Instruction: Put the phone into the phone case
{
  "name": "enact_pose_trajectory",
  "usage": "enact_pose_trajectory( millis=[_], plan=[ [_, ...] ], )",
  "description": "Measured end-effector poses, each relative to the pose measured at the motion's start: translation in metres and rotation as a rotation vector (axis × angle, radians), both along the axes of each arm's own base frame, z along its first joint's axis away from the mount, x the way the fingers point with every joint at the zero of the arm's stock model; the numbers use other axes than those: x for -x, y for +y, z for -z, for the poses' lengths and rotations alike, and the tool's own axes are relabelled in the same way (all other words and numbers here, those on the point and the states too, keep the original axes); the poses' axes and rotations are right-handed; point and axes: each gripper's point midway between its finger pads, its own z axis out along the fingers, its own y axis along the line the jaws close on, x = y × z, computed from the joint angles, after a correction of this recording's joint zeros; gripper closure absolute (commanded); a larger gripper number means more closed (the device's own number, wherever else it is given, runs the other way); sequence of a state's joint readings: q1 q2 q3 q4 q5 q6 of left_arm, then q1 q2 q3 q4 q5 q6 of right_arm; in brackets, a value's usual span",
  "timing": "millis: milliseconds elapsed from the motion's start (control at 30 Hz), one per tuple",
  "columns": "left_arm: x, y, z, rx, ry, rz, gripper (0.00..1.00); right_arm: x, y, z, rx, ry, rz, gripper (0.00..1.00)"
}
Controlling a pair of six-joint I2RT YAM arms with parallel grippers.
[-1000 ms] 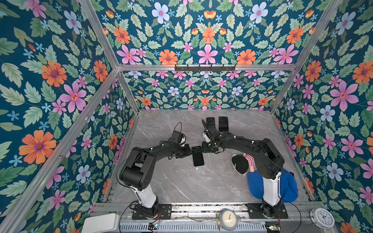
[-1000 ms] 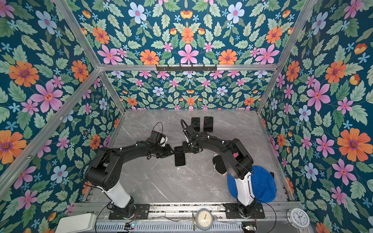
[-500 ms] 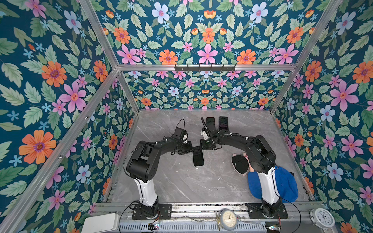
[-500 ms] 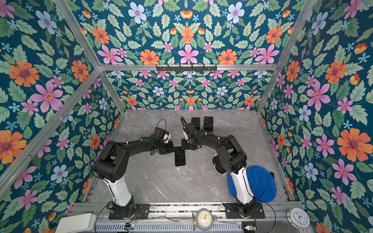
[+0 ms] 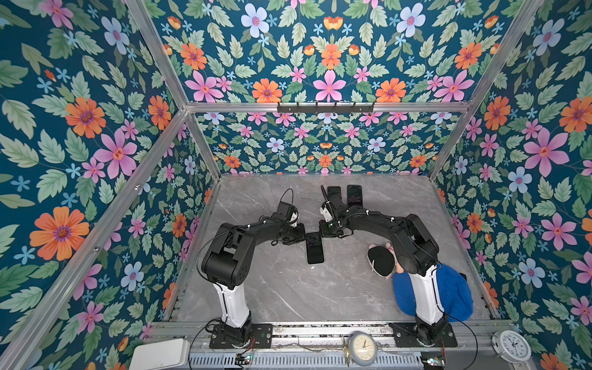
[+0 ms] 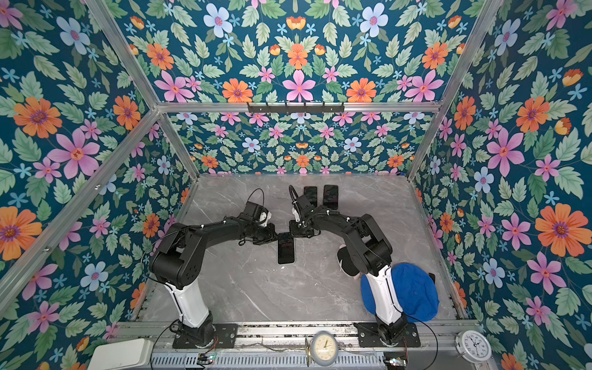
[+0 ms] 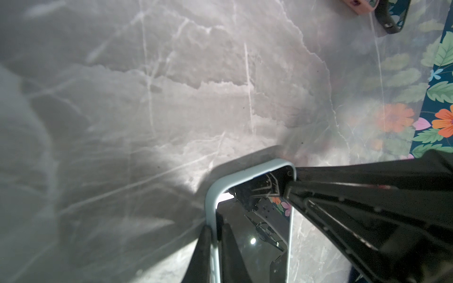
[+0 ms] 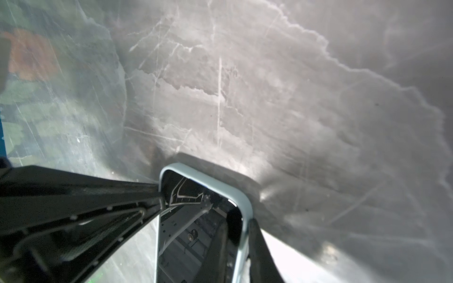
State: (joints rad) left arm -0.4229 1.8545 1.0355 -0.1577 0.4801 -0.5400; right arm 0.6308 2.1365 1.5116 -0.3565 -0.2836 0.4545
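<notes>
A: What are the fingers doing?
B: The left gripper (image 7: 215,224) is pinched on one long side of the pale blue phone case (image 7: 245,169), with one finger outside the rim and one over the glass. The right gripper (image 8: 239,221) nips the opposite long side the same way. Both grips are near the case's far end.
A: And the phone?
B: The phone (image 5: 315,248) lies screen up inside that rim, mid-table, with its near end free. I cannot tell whether it is fully seated.
A: Surface and room?
B: A grey marble-look table (image 5: 288,294), glossy enough to mirror the walls. There is floral wallpaper (image 5: 96,134) on three sides in an aluminium frame (image 5: 224,107), and a black hook rail (image 5: 325,108) on the back bar.
A: Anything else about?
B: Two dark slabs (image 5: 354,195) lie side by side at the back, and the right arm (image 5: 384,224) covers part of one. That arm also hides part of a plush toy (image 5: 381,261) and a blue cap (image 5: 455,294). A round clock (image 5: 362,347), a white alarm clock (image 5: 512,346) and a white box (image 5: 160,354) sit by the front rail.
A: Anything hard to read?
B: From above, the fingertips are black on black. In the left wrist view a pink-edged case (image 7: 360,6) and a black-edged case (image 7: 392,29) are cut off at the frame's edge.
</notes>
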Motion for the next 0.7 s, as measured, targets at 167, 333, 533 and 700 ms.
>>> enact_pose_trajectory(
  millis=[167, 333, 533, 700],
  plan=[
    [0.000, -0.001, 0.000, 0.000, 0.000, 0.002, 0.89, 0.000, -0.001, 0.000, -0.005, 0.002, 0.011, 0.89],
    [0.001, -0.001, 0.000, -0.004, -0.002, 0.001, 0.89, -0.001, -0.001, -0.001, -0.007, -0.006, 0.015, 0.91],
    [0.000, 0.000, -0.001, -0.010, -0.005, -0.001, 0.87, -0.001, -0.002, -0.002, -0.009, -0.012, 0.017, 0.85],
    [0.004, 0.000, -0.002, -0.020, -0.004, 0.001, 0.74, 0.013, -0.004, -0.006, -0.008, 0.004, 0.002, 0.69]
  ],
)
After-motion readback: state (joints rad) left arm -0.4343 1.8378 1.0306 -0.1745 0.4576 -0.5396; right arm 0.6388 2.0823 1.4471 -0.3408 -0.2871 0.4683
